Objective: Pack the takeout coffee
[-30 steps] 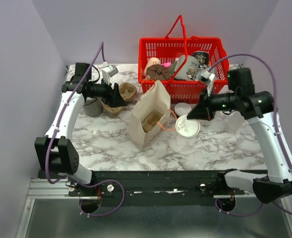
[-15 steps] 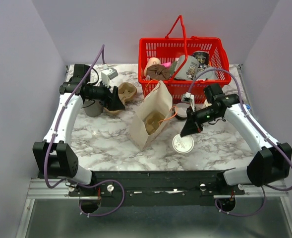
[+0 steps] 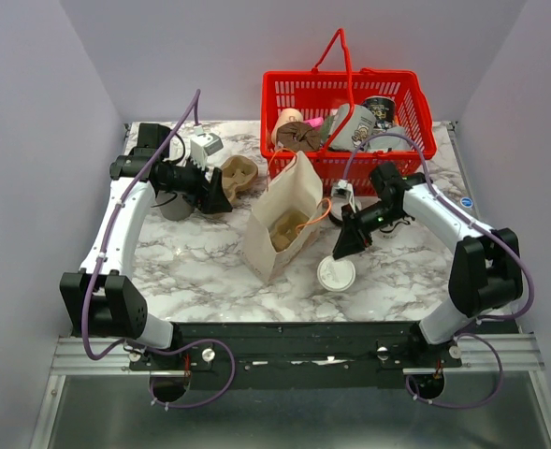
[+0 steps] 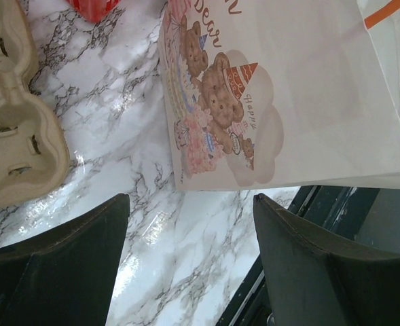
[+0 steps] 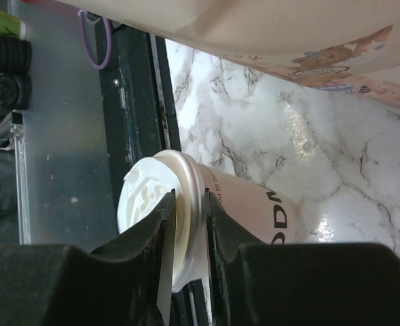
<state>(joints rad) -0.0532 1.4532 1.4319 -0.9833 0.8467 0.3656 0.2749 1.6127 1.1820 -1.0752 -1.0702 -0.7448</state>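
Observation:
The takeout coffee (image 3: 336, 274), a small white cup with a white lid, is just right of the open brown paper bag (image 3: 268, 245), near the table's front edge. My right gripper (image 3: 342, 249) is starting to open at the lid's rim; the right wrist view shows its fingers (image 5: 227, 224) at the lid (image 5: 142, 204) with the cup body (image 5: 261, 207) beyond. I cannot tell if the cup rests on the table. My left gripper (image 3: 216, 194) is open and empty, left of the bag. In the left wrist view it (image 4: 189, 204) faces the bag's bear-printed side (image 4: 274, 102).
A red basket (image 3: 298, 89) full of items stands at the back, behind the bag. A cardboard cup carrier (image 3: 238, 175) and a grey cup (image 3: 174, 203) sit by my left gripper; the carrier also shows in the left wrist view (image 4: 13, 136). The table's dark front rail (image 3: 284, 332) is close to the cup.
My right gripper has carried the coffee from near the basket down and toward the front edge, closer to the bag's right side. My left arm has barely moved.

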